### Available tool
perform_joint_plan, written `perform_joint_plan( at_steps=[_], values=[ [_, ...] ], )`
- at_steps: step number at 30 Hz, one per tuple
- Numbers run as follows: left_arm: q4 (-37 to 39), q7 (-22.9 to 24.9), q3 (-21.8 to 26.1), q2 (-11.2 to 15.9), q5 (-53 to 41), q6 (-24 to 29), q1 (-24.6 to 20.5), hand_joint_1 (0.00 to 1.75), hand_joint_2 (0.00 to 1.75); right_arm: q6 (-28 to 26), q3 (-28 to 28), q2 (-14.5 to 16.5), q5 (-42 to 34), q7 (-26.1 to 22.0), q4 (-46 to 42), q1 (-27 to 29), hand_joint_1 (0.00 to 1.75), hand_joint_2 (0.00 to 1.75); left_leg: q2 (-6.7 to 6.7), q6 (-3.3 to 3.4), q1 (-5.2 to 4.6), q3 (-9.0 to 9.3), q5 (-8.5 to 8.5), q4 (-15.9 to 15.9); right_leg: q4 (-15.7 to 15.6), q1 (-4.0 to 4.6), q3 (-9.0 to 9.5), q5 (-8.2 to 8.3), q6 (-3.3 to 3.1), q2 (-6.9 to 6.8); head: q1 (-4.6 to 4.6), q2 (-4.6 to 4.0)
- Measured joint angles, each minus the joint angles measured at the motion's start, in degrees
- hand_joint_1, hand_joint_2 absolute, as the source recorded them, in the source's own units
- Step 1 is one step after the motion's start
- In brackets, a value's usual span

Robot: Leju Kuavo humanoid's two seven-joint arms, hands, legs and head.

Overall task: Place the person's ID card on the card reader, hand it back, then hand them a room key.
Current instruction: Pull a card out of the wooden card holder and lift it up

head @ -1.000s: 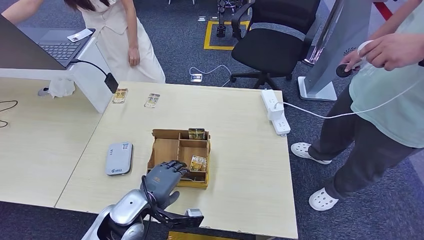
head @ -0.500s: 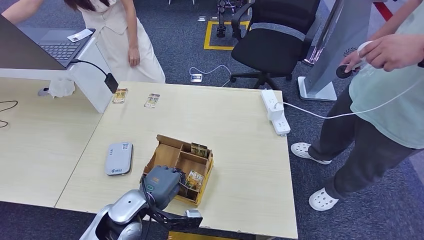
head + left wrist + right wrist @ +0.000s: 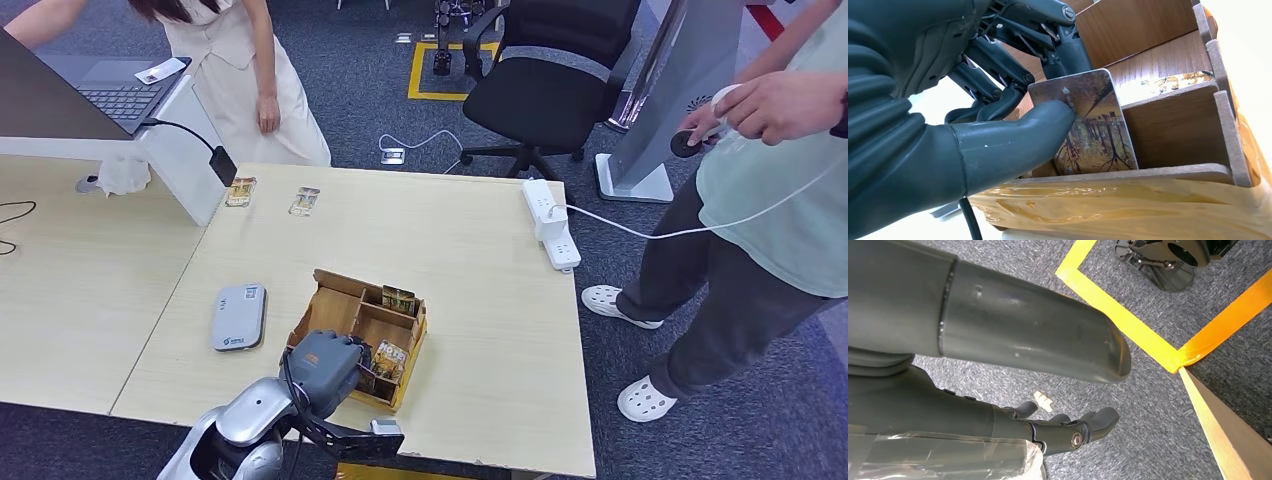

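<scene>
Presently, left hand [image 3: 963, 125] pinches 1 room key [image 3: 1088, 125] inside the wooden organizer [image 3: 345, 312]; right hand [image 3: 998, 365] hangs empty, fingers apart.

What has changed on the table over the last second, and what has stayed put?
The left hand closed on a room key card in the wooden organizer box, pinching it between thumb and fingers. The box swivelled on the table, its right end swinging toward the robot. The reader, the two cards at the far edge and the power strip stayed.

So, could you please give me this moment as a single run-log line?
phase: picking room key | left hand: pinching key card in wooden organizer box | right hand: hanging over floor, empty | card reader: bare
</scene>
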Motion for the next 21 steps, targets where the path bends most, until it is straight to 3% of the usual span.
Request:
perform_joint_plan(
  at_steps=[21],
  values=[
    [0.2, -0.2, 0.0, 0.5, 2.6, 0.8, 0.0, 1.75, 1.75, -0.2, 0.2, -0.1, -0.6, 0.4, 0.5, -0.1, 0.00, 0.00, 0.00, 0.00, 0.00, 0.02, 0.00, 0.0, 0.0, 0.00, 0.02, 0.00, 0.00, 0.00, 0.00, 0.00]
  ],
)
